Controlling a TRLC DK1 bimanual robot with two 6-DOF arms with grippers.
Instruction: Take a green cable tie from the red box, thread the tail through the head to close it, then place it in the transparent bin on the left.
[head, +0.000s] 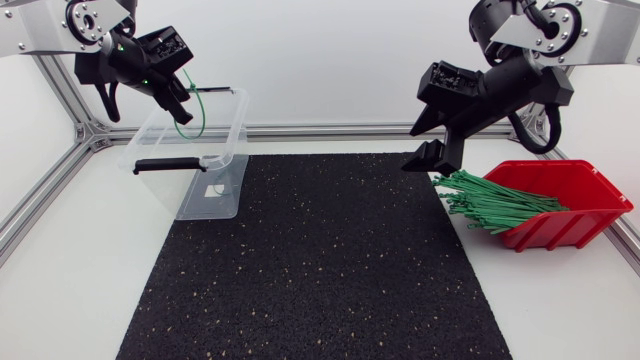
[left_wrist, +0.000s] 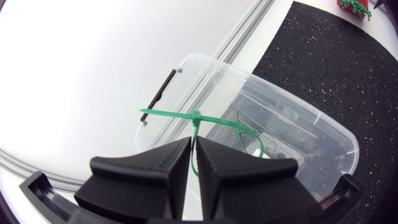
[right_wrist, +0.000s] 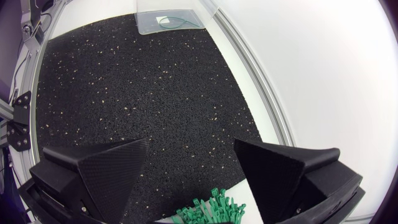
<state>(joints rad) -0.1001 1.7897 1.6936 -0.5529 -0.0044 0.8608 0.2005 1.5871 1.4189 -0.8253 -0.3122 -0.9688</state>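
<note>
The white bench (head: 60, 300) carries a black speckled mat (head: 310, 270) that covers its middle and runs to the near edge. The clear bin (head: 212, 190) stands at the mat's far left corner, partly on the mat and partly on the bare bench, its top open and a black handle on its near end. The red box (head: 585, 195) sits on the bench off the mat's right edge, towards the far side, with its open front turned to the mat. A heap of green ties (head: 490, 200) fills the box, and their ends spill over its lip onto the mat's edge.

The right gripper (head: 425, 148) hangs above the mat's far right part, just beside the heap. Its fingers stand wide apart with nothing between them; in its wrist view the gripper (right_wrist: 189, 162) has the ties (right_wrist: 208, 208) right under it.

The left gripper (head: 172, 88) is above the bin's far end. Its fingers are pressed together, clamped on one tie (head: 190, 110). In the left wrist view the tie (left_wrist: 198, 118) is closed: its tail sticks out sideways past the head and its loop hangs over the open bin (left_wrist: 311, 118), ahead of the gripper (left_wrist: 193, 149).
</note>
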